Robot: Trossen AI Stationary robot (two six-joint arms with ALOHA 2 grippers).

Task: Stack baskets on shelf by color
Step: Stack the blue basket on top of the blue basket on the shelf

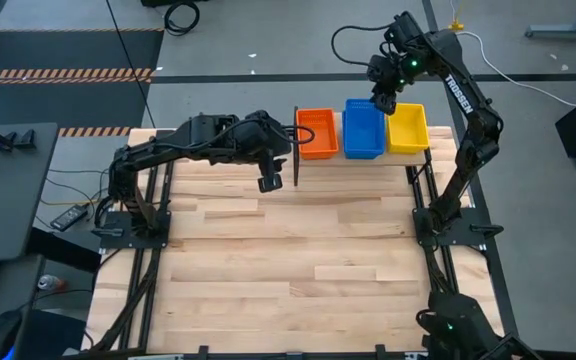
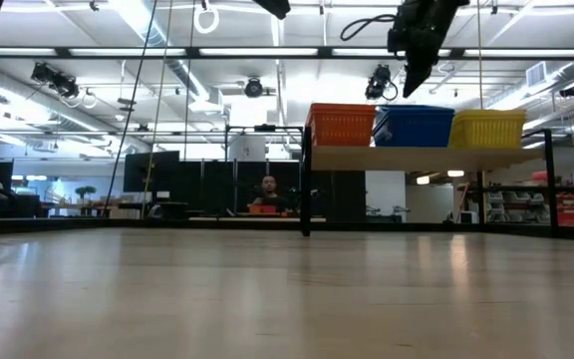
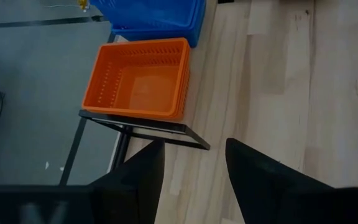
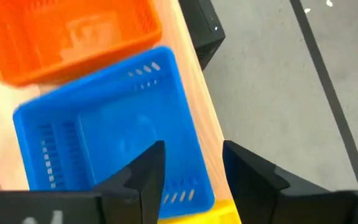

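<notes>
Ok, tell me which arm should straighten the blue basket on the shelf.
Right. The right gripper hangs open just above the blue basket, at its far edge. The left gripper is over the tabletop beside the orange basket, farther from the blue one.

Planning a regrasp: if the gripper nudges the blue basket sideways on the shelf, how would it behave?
The blue basket looks like thin perforated plastic, so probably light and prone to slide. Its low, wide shape makes tipping unlikely. With the orange basket and yellow basket close alongside, it would likely push a neighbour.
</notes>
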